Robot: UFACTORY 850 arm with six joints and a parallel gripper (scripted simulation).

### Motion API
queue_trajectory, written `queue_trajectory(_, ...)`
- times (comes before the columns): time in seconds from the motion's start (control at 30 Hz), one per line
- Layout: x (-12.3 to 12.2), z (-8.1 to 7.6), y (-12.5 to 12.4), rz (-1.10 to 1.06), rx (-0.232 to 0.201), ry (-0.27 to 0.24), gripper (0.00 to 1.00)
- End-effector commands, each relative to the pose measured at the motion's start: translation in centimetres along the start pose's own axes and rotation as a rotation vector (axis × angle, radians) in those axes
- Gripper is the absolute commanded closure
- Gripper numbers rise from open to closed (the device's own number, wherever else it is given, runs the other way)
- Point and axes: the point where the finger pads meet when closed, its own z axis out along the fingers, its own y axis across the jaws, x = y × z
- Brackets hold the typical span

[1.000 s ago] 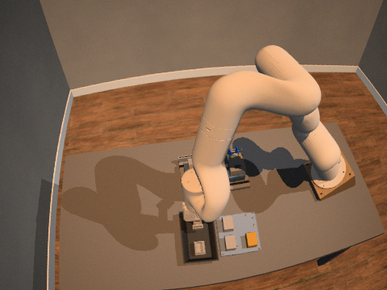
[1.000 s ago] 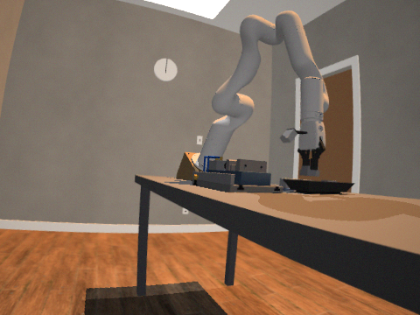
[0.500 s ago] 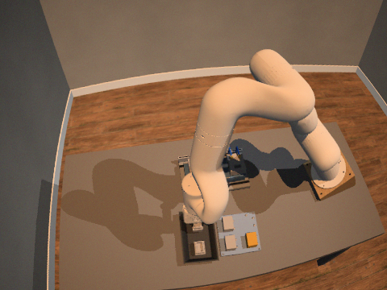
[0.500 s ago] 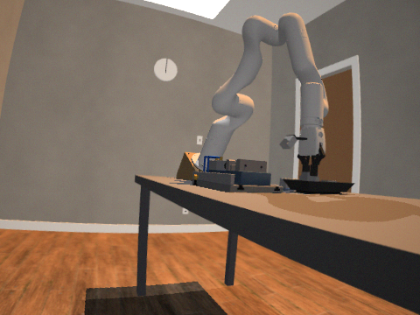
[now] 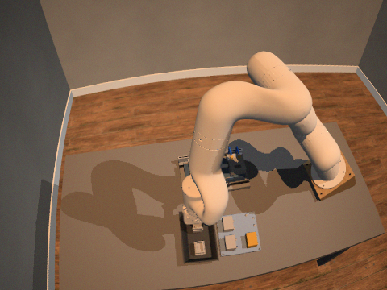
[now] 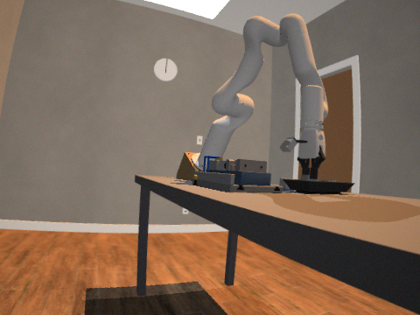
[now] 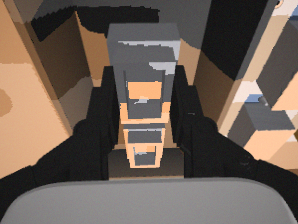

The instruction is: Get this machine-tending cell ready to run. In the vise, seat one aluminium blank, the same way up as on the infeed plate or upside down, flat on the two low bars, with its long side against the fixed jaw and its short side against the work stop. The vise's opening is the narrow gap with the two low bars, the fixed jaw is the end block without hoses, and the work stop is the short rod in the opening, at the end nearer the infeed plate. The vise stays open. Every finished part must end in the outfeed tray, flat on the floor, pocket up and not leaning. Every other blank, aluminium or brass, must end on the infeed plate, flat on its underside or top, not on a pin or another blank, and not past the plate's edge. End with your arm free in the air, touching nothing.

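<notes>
My hand (image 7: 145, 132) is clamped on a finished part (image 7: 144, 85), black fingers on its two long sides. In the wrist view the part is held flat between them, with its pocket face up.

I'm over the near end of the outfeed tray (image 5: 186, 246), the end closest to the vise (image 5: 238, 167). From the side, my hand (image 6: 311, 168) is low, fingertips about level with the tray's (image 6: 317, 185) rim. I can't tell if the part touches the tray floor.

A second finished part (image 5: 200, 247) lies flat in the far half of the tray, pocket up, apart from my hand.

The infeed plate (image 5: 251, 219) is just beside the tray. On it are two aluminium blanks (image 5: 228, 222) (image 5: 230, 242) and one brass blank (image 5: 251, 239), all flat and none touching.

My forearm covers most of the vise from the top view, so I can't see into its opening. Blue hoses (image 5: 234, 151) show at its far end.

Everything sits on the desk (image 5: 121, 250). My arm's base plate (image 5: 350, 182) is at the right end, well apart from the tray.
</notes>
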Motion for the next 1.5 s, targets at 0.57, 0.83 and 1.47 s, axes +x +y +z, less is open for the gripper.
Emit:
queue_trajectory(0.57,-0.02,0.1,-0.08,0.0,0.002,0.0,1.0)
queue_trajectory(0.83,-0.02,0.12,-0.08,0.0,0.002,0.0,1.0)
queue_trajectory(1.47,-0.02,0.77,-0.08,0.0,0.002,0.0,1.0)
